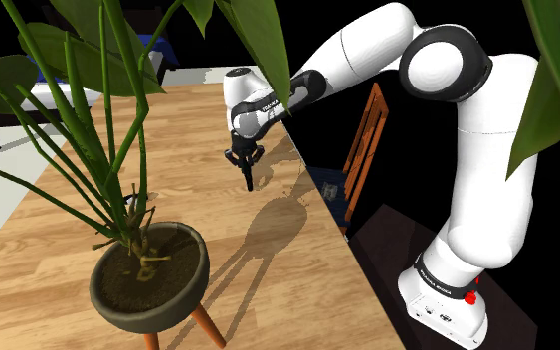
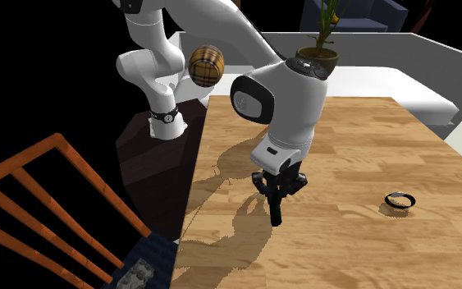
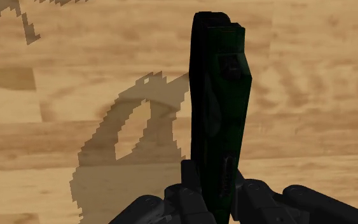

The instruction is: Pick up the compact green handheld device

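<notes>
**Shoulder view.** The gripper hangs over the table, near the edge on this view's right, and points down. A slim dark device projects below it. The device's lower tip appears clear of the wood, and its shadow falls apart from the tip. The pot stands well apart, nearer the camera.

**Second exterior view.** The gripper is closed around the upper end of the device. The device hangs upright, its long axis in line with the fingers and aimed at the table. A ring lies on the wood well apart, toward this view's right.

**Wrist view.** The device, dark green going to black, runs straight out from the gripper. The fingers clasp its near end from both sides. The wood lies beyond its far end, and no contact is visible.

**Assessment.** The grasp appears made. The device lies directly ahead of the gripper, along its own axis, so what remains is a straight rise. Because the hold is at one end, the long body could pivot if the clamp is light.
</notes>
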Available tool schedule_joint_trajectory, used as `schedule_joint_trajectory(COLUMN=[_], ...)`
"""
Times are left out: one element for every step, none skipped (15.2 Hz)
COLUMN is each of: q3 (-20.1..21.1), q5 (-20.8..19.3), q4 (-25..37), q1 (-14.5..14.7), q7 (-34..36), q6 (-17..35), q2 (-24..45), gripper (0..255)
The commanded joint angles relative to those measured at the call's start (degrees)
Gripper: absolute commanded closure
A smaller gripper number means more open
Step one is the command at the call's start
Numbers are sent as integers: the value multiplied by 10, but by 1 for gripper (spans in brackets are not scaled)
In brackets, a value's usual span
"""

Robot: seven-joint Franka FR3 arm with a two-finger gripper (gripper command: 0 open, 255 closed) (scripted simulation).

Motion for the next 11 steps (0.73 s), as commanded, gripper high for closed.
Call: schedule_joint_trajectory(q3=[0,0,0,0,0,1,1,2,3,4,4], q5=[0,0,0,0,0,1,3,5,6,8,9], q4=[0,0,0,0,0,2,4,6,9,11,14], q1=[0,0,0,0,0,0,-1,-1,-2,-2,-3], q7=[0,0,0,0,0,-1,-2,-4,-5,-6,-8], q6=[0,0,0,0,1,-5,-11,-17,-23,-29,-35], q2=[0,0,0,0,1,-3,-7,-11,-15,-19,-23], gripper=[255,255,255,255,255,255,255,255,255,255,255])
